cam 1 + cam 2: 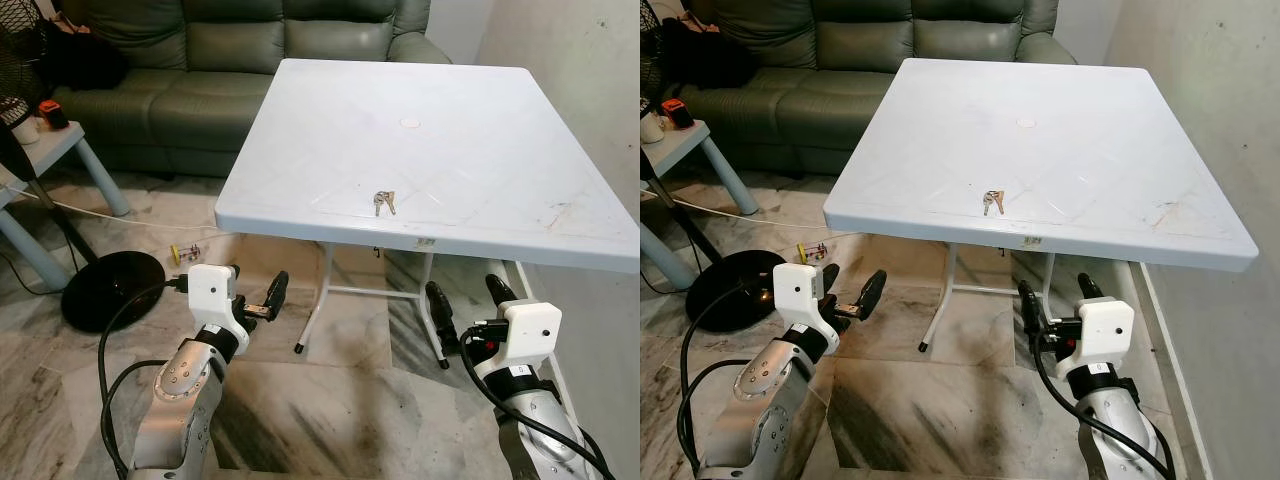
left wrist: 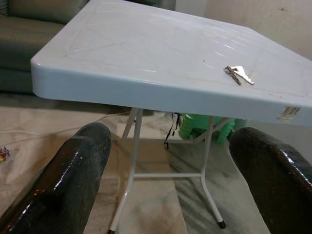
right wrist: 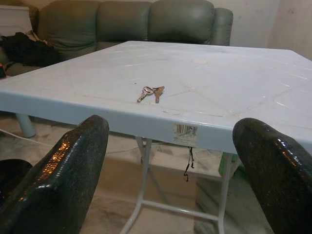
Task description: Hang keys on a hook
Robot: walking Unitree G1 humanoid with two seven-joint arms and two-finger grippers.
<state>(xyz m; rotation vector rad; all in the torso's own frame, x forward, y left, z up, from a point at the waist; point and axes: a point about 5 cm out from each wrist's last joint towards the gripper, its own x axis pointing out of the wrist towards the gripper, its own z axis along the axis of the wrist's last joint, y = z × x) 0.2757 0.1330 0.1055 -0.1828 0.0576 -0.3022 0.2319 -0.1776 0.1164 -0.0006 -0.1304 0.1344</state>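
Note:
A small bunch of keys (image 1: 384, 202) lies flat on the white plastic table (image 1: 450, 150), close to its near edge. Both grippers are held low in front of that edge, slightly above the height of the tabletop. My left gripper (image 1: 256, 290) is open and empty, nearer to me and to the left of the keys. My right gripper (image 1: 467, 300) is open and empty as well, nearer to me and to the right of them. From the left wrist the keys (image 2: 239, 75) appear on the tabletop beyond the black fingers (image 2: 73, 180). The right wrist view has the keys (image 3: 151, 92) straight ahead above the table's edge.
A green sofa (image 1: 250, 50) stands behind the table. A black fan base (image 1: 112, 288) and a cable (image 1: 90, 210) lie on the marble floor at left, beside a small side table (image 1: 50, 150). A wall (image 1: 580, 60) runs along the right. The table's white legs (image 1: 325, 290) stand just ahead.

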